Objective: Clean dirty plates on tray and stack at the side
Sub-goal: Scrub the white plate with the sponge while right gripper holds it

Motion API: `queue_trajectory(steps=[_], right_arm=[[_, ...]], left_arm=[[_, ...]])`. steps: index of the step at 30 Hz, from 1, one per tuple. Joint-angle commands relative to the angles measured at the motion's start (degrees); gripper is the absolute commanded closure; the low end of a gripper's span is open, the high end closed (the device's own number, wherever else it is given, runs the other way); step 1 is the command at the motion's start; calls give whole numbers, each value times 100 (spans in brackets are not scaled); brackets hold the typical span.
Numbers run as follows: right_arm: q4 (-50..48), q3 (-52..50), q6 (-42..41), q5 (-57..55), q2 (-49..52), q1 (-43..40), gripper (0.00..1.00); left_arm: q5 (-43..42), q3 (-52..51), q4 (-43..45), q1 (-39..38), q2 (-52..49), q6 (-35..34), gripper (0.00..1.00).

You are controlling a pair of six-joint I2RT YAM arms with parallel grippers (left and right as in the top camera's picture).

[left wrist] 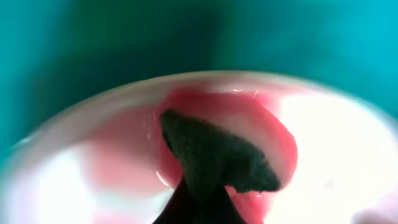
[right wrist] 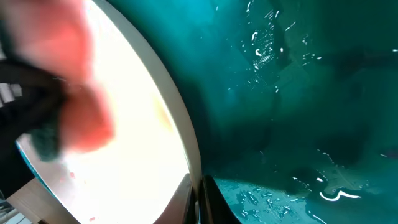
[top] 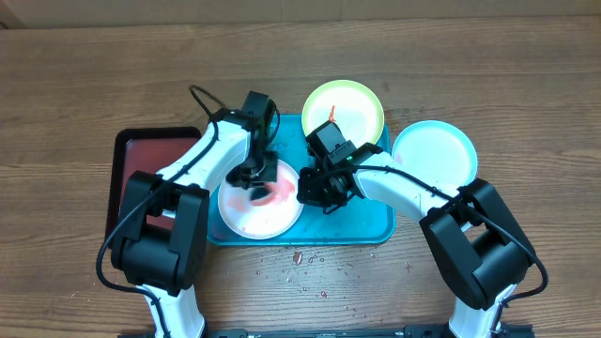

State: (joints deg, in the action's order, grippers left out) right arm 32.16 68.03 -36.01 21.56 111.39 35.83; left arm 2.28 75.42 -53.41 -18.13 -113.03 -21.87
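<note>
The pale cream plate (top: 246, 214) lies on the turquoise tray (top: 366, 223), smeared with red. My left gripper (top: 254, 175) is shut on a dark green sponge (left wrist: 214, 155) and presses it on the red smear (left wrist: 261, 118) of the plate (left wrist: 336, 155). My right gripper (top: 308, 188) is shut on the plate's rim (right wrist: 186, 149), one finger on each side (right wrist: 200, 202). The lime green plate (top: 349, 101) with a red smear leans on the tray's far edge. The light blue plate (top: 434, 152) lies on the table right of the tray.
A dark red tray with a black rim (top: 131, 169) sits left of the turquoise tray, partly under my left arm. Red specks (top: 299, 258) dot the wooden table in front of the tray. The tray floor is wet (right wrist: 311, 93).
</note>
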Motion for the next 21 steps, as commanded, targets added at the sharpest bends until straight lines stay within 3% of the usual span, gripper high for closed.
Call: queue_trajectory(steps=[1,3,5,11,13,19,21], right_arm=[[7,17,9,33,-87,4,96],[-11,17,7,31,-87,4,96],[-11,17,9,31,-87,4,96],[-13,17,9,31,-87,4,96],[-13,17,9,31,-87,4,96],[-11,17,9,31,-87,4,96],[-11,17,9,31,-87,4,96]], left_arm=[[1974,-129,-389,107,-129,-1502,96],[1882,-129,-592,107,-129,-1480,96],[1351,-129,-688,107,-129,-1014,96],[-2420,-129,-798,105,-129,2382,96],[-3311,-129,-890,105,-129,3110,96],[-3613,-129,-507,107,-129,3386,96],[-3071,-129,-203,107,-129,2796,96]])
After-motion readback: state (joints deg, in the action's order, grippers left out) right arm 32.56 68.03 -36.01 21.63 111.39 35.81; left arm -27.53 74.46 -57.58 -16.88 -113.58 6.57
